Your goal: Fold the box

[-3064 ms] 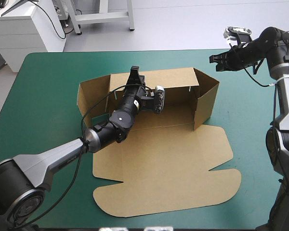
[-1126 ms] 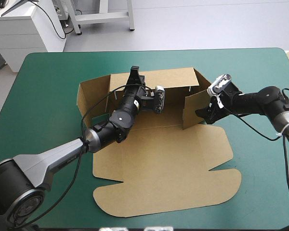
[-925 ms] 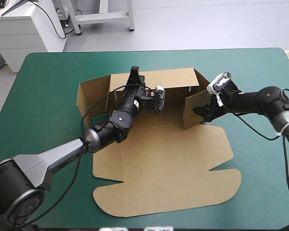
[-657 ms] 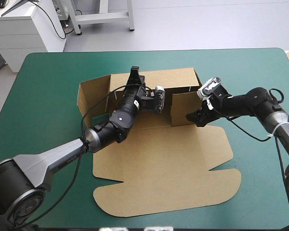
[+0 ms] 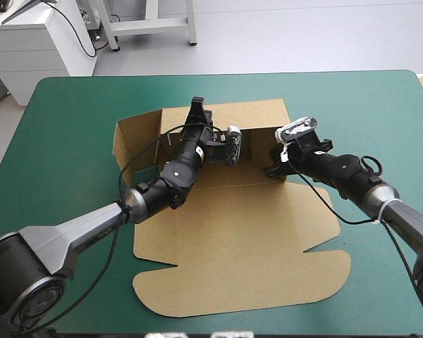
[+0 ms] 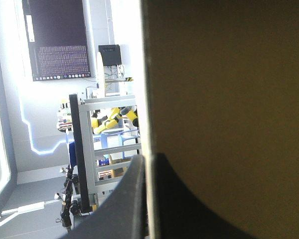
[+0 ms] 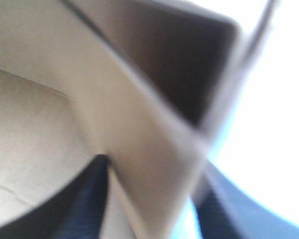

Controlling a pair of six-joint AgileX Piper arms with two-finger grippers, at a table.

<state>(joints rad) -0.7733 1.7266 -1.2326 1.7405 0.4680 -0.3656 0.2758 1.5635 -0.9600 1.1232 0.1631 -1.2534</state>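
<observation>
High view, centre: pinching the box [image 5: 233, 239] wall with left tool [image 5: 196, 105], straddling a side flap [image 5: 259, 149] with right tool [image 5: 271, 169] spread; liable to spring back if released.

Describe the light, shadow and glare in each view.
High view: even light; the box shows only soft shadow inside its raised walls. Left wrist view: its wall stands dark against the bright background, the left gripper a silhouette on its edge. Right wrist view: white glare beyond the flap, deep shadow in the corner behind it.
</observation>
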